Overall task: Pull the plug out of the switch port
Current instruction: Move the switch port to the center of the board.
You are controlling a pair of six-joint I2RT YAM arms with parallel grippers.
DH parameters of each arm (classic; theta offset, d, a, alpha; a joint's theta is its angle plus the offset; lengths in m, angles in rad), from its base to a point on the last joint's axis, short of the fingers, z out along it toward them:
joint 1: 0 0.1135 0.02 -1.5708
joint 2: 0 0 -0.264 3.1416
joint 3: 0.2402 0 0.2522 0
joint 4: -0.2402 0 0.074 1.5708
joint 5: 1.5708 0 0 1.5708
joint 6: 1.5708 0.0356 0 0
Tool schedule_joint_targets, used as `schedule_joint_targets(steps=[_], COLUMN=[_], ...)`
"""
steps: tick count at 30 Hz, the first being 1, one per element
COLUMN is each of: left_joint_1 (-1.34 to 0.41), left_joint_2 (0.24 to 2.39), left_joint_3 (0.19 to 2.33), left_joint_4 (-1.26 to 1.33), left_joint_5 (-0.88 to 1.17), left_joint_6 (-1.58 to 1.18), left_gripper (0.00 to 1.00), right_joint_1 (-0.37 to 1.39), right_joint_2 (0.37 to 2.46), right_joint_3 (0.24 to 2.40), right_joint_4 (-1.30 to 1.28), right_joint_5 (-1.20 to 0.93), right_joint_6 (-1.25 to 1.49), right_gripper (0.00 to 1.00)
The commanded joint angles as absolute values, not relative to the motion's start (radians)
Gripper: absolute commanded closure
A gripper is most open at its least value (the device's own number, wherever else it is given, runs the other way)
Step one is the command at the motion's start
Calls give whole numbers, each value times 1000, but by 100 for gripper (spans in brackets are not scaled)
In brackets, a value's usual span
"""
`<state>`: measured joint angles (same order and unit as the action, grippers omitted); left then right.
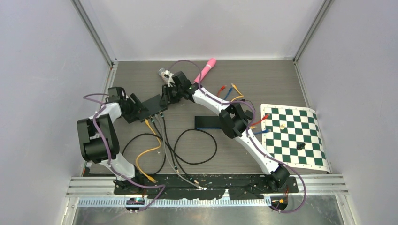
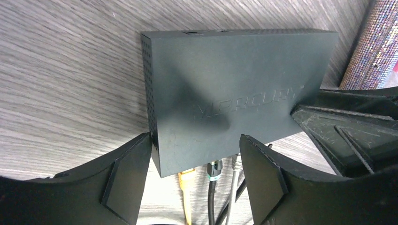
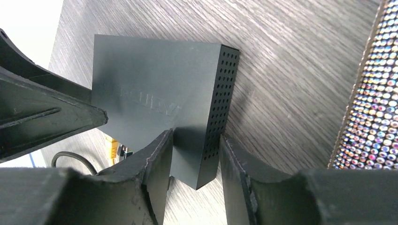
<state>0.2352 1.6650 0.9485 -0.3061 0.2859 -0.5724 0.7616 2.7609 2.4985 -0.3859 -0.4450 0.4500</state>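
The network switch (image 2: 234, 79) lies flat on the wood-grain table (image 2: 70, 70) between the two arms, with a yellow plug (image 2: 187, 177), a black plug (image 2: 214, 169) and a grey plug (image 2: 236, 161) all seated in its port face. The right gripper (image 3: 195, 139) is clamped on the corner at the switch's perforated end, one finger on the top face and the other against the vented side. The left gripper (image 2: 195, 140) is spread wide at the port-side corner, its fingers flanking the three plugs and grasping none of them.
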Motion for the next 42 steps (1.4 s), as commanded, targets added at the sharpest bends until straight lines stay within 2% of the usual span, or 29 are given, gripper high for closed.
schedule_joint_targets(steps=[1,9,15,21,26,27,30,31,35,42], left_joint_1=[169,110,106,98,98,98,98,98,99,100], left_joint_2=[1607,1458,1386,1307,1220,1204,1177,1174,1205,1309], left_joint_3=[921,767,695,649,686,695,730,741,796,993], left_joint_4=[-349,-361,-384,-407,-500,-511,-535,-536,-519,-523], left_joint_5=[288,273,285,287,209,196,163,156,163,113], left_joint_6=[-549,-572,-562,-559,-532,-531,-529,-528,-510,-417], left_gripper=[29,29,28,26,23,20,3,1,0,0], right_joint_1=[812,833,868,880,861,859,847,841,823,811], right_joint_2=[2663,2470,2291,2155,2110,2107,2115,2123,2171,2282], right_joint_3=[2421,2073,1778,1619,1606,1608,1632,1638,1686,1828], right_joint_4=[-406,-357,-254,-198,-201,-201,-217,-226,-253,-287], right_joint_5=[-517,-517,-504,-434,-439,-438,-443,-441,-454,-529], right_joint_6=[393,431,459,460,458,456,453,448,443,460], right_gripper=[58,70,71,69,68,67,63,62,56,53])
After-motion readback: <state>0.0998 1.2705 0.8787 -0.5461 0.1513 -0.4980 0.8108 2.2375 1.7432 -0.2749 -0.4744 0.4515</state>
